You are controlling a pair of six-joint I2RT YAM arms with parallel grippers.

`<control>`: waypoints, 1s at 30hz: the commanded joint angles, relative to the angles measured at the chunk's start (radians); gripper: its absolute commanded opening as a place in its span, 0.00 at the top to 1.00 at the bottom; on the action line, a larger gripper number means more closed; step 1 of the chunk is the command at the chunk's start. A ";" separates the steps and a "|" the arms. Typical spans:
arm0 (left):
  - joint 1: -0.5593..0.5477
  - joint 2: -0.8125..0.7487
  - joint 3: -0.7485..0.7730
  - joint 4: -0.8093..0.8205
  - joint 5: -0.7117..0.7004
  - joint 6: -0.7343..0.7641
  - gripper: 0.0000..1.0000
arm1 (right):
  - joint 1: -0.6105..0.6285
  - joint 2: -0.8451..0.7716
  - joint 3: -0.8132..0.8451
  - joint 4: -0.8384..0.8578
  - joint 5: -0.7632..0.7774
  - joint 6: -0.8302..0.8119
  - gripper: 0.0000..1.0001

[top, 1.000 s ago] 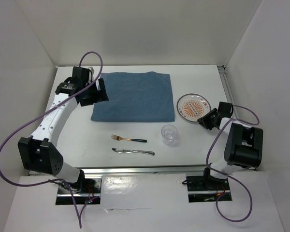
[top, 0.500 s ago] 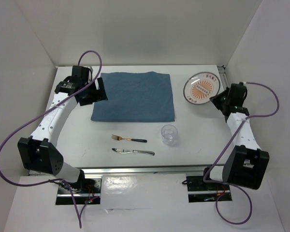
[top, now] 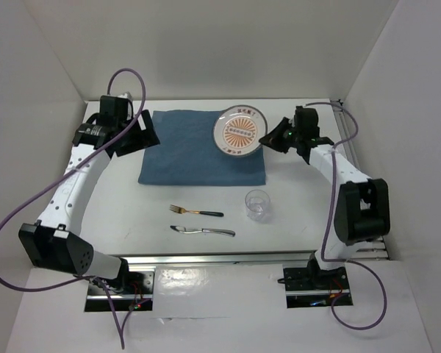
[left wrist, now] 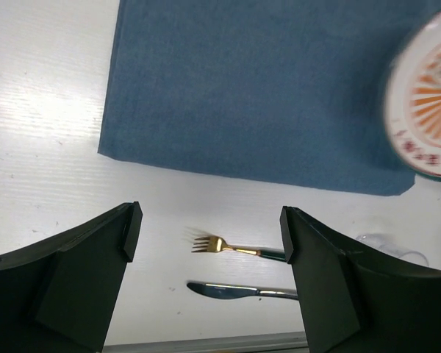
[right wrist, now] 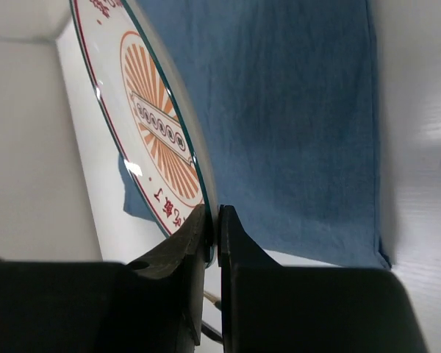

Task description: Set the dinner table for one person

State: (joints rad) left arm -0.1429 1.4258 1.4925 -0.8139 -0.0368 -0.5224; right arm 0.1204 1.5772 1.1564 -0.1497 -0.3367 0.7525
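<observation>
The right jaws clamp the rim of the round white orange-sunburst plate (top: 239, 132) above the far right corner of the blue cloth placemat (top: 198, 154); the left jaws gape beside its left edge. The white rectangular desk (top: 301, 213) underlies the placemat.

left arm (top: 73, 184) and right arm (top: 338, 163): white links, blocky black joint housings, a purple cable (top: 384, 304) looping off each. black bases (top: 312, 278) at the bottom edge show red wires. the left gripper (left wrist: 209, 224) has broad matte-black wedge fingers (left wrist: 73, 287).
</observation>
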 commanded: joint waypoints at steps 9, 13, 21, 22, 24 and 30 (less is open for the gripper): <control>-0.004 -0.093 0.045 -0.013 -0.035 -0.014 0.05 | 0.148 0.306 0.181 0.215 -0.108 0.174 1.00; -0.004 -0.105 0.035 -0.013 -0.035 -0.014 0.05 | 0.168 0.391 0.226 0.228 -0.117 0.211 1.00; -0.004 -0.114 0.014 -0.022 -0.035 -0.014 0.05 | 0.196 0.504 0.310 0.222 -0.075 0.255 1.00; -0.004 -0.114 0.014 -0.022 -0.035 -0.014 0.05 | 0.196 0.504 0.310 0.222 -0.074 0.255 1.00; -0.004 -0.114 0.014 -0.022 -0.035 -0.014 0.05 | 0.196 0.541 0.347 0.182 -0.074 0.255 1.00; -0.004 -0.114 0.005 -0.004 -0.017 0.004 0.06 | 0.196 0.566 0.356 0.131 -0.061 0.237 1.00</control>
State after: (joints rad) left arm -0.1429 1.3361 1.5009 -0.8371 -0.0589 -0.5274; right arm 0.3054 2.1509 1.4563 -0.0242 -0.3985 0.9829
